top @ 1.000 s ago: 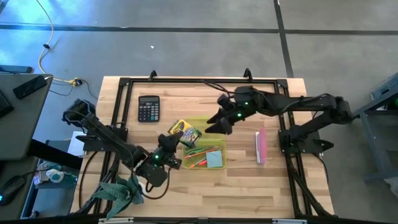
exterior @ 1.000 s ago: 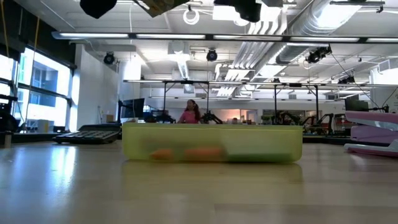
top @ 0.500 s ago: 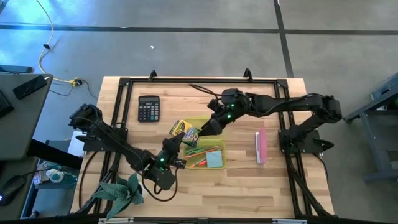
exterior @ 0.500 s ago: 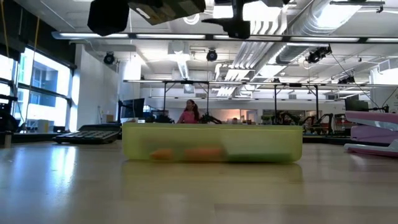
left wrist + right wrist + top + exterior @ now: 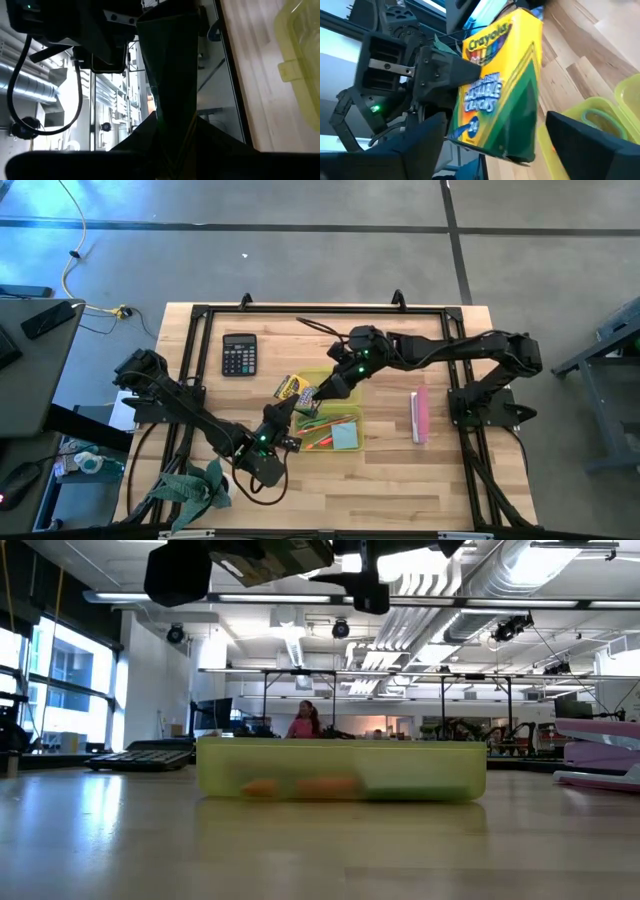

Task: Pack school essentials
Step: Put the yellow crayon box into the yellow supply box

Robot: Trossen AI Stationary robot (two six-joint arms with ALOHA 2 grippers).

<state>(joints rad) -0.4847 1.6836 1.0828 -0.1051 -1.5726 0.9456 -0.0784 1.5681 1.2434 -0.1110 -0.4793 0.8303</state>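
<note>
A yellow-and-green crayon pack [image 5: 294, 389] hangs in the air beside the far-left corner of the open yellow-green case [image 5: 352, 412]. My left gripper [image 5: 283, 406] is shut on it and reaches in from the near left. My right gripper [image 5: 318, 393] is open. In the right wrist view its fingers [image 5: 420, 145] stand on either side of the pack's [image 5: 500, 95] lower end, and I cannot tell whether they touch it. Orange pencils [image 5: 322, 432] and a blue sticky-note pad [image 5: 346, 438] lie inside the case. In the low view the pack [image 5: 280, 554] sits high above the case [image 5: 340, 772]. My left gripper pinches the crayon pack between its two fingers at the pack's near-left end [image 5: 462, 75]. It comes at the pack slanting up from the table's near-left side. The pack is lifted clear of the table and tilted, its free end [image 5: 303, 385] pointing toward my right gripper.
A black calculator [image 5: 239, 354] lies at the far left of the table. A pink stapler lies right of the case. A green cloth [image 5: 195, 485] hangs at the near-left edge. A black frame [image 5: 300, 310] rims the table.
My right gripper has moved toward the table's left and down, closing on the crayon pack until its open fingers flank the pack's free end. My left gripper has carried the pack a little lower, still lifted and still held.
</note>
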